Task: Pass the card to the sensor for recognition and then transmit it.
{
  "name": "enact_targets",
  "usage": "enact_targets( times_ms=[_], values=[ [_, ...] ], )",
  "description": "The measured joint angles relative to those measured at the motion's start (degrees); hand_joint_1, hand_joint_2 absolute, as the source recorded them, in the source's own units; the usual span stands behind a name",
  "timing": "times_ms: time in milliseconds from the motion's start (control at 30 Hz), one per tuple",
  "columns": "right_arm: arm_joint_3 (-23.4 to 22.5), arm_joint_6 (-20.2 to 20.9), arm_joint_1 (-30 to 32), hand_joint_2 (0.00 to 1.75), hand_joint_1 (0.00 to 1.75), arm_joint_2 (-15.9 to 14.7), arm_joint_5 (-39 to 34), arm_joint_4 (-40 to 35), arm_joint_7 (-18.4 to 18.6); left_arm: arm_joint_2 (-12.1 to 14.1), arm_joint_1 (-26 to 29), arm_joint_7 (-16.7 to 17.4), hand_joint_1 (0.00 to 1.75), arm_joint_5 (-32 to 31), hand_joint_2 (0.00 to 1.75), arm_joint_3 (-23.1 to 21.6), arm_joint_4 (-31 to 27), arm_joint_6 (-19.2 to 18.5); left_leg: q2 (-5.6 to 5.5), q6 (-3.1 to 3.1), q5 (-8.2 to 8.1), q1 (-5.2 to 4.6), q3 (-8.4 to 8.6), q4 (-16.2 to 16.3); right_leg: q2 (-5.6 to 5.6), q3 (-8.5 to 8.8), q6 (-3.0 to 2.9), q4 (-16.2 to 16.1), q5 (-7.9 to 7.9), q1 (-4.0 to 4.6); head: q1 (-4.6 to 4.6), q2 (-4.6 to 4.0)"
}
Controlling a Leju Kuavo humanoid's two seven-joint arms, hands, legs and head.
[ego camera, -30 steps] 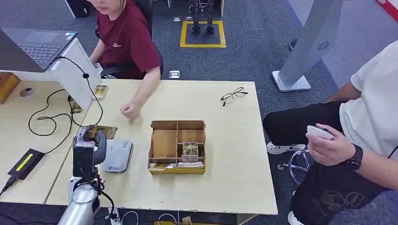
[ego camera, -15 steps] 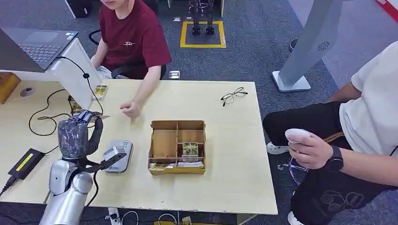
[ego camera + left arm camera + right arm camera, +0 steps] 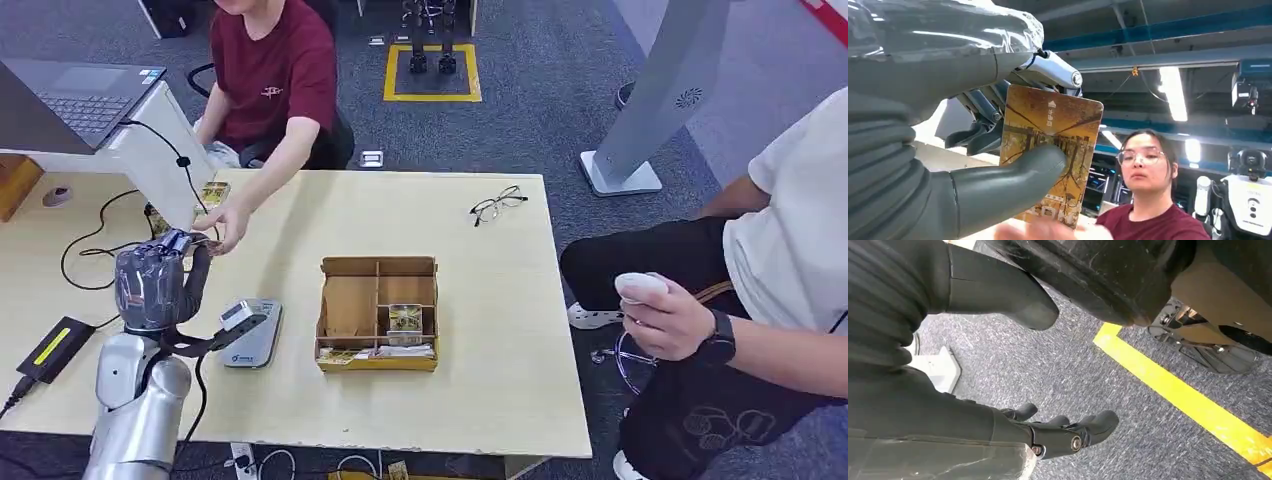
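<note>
My left hand (image 3: pixel 155 280) is raised above the table's left part, beyond the grey card sensor (image 3: pixel 250 332). It pinches a brown and gold card (image 3: pixel 1053 150) between the thumb and the fingers, held upright. In the head view the card's edge (image 3: pixel 203 241) pokes out past my fingertips. A person in a dark red shirt (image 3: pixel 270 80) reaches across, and that person's hand (image 3: pixel 225 224) is at the card. My right hand (image 3: pixel 948 405) hangs over the carpet with its fingers apart and holds nothing.
A wooden compartment box (image 3: pixel 378 312) with cards in it stands mid-table. Glasses (image 3: pixel 497 203) lie at the far right. A laptop on a white stand (image 3: pixel 150 150), cables and a black adapter (image 3: pixel 55 347) crowd the left. A person in white (image 3: pixel 790 250) sits at the right.
My left hand has lifted the card higher and moved it a little toward the red-shirted person. That person's hand has moved from mid-table over to the card.
</note>
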Motion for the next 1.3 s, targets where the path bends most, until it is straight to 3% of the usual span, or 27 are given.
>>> enact_targets(
  times_ms=[233,267,467,500,633,667,867,1100,1300],
  values=[
    [0.0,-0.3,0.0,1.75,0.0,0.0,0.0,0.0,-0.1,-0.9,0.0,-1.0,1.75,3.2,1.75,0.0,0.7,0.0,0.0,0.0,0.0,0.0,0.0,0.0,0.0,-0.01,0.0,0.0,0.0,0.0,0.0,0.0],
    [0.0,-0.3,0.0,1.75,0.0,0.0,0.0,0.0,-0.2,-1.0,0.0,-0.8,0.0,4.2,1.75,0.0,1.0,0.0,0.01,0.0,0.0,0.0,0.0,0.0,0.01,-0.01,0.0,0.0,0.0,0.0,0.0,0.0],
    [0.0,-0.4,0.0,1.75,0.0,0.0,-0.1,0.0,-0.3,-0.9,-0.3,1.9,0.0,12.6,1.75,-1.7,2.6,0.0,0.0,0.0,0.0,0.0,0.0,0.0,0.0,-0.02,0.0,0.0,0.0,0.0,0.0,0.0],
    [0.0,-0.5,0.0,1.75,0.0,0.0,-0.1,0.0,-0.2,-0.8,-0.3,3.3,0.0,15.3,0.0,-2.5,3.0,-0.1,0.01,0.0,0.0,0.0,0.01,0.0,0.01,-0.02,0.0,0.0,0.0,0.0,0.0,0.0],
    [-0.3,-1.0,0.0,1.75,0.0,0.0,-0.2,0.0,-0.2,0.2,-0.4,8.6,0.0,22.9,0.0,-7.1,4.1,-0.2,-0.01,0.0,0.0,0.0,-0.01,0.0,-0.02,-0.01,0.0,0.0,0.0,0.0,0.0,0.0],
    [-0.4,-1.2,0.0,1.75,0.0,0.0,-0.4,0.0,-0.2,0.4,-0.4,9.5,0.0,23.7,1.75,-8.3,4.3,-0.2,-0.02,0.0,0.0,0.0,-0.01,0.0,-0.02,-0.01,0.0,0.0,0.0,0.0,0.0,0.0],
    [-1.3,-1.7,0.6,1.75,0.0,0.1,-1.4,0.0,-1.2,2.2,2.2,11.0,0.0,27.6,1.75,-15.1,0.9,-2.5,0.0,0.01,-0.01,0.0,-0.04,0.0,0.0,-0.02,0.0,0.0,-0.01,0.0,0.0,0.0],
    [-2.6,-2.1,1.6,1.75,0.0,0.1,-2.5,0.0,-2.2,6.9,12.1,5.2,0.0,32.2,1.75,-22.5,-11.0,-11.9,0.04,0.0,-0.08,0.0,-0.08,0.0,0.01,-0.07,0.01,0.0,-0.06,0.0,-0.02,0.0],
    [-3.6,-2.3,2.0,1.75,0.0,0.1,-3.4,0.0,-2.5,11.1,20.9,1.9,0.0,29.8,1.75,-28.5,-22.0,-16.6,0.03,0.02,-0.1,0.0,-0.1,0.0,-0.01,-0.09,0.01,0.0,-0.07,0.0,-0.02,0.0]
  ],
)
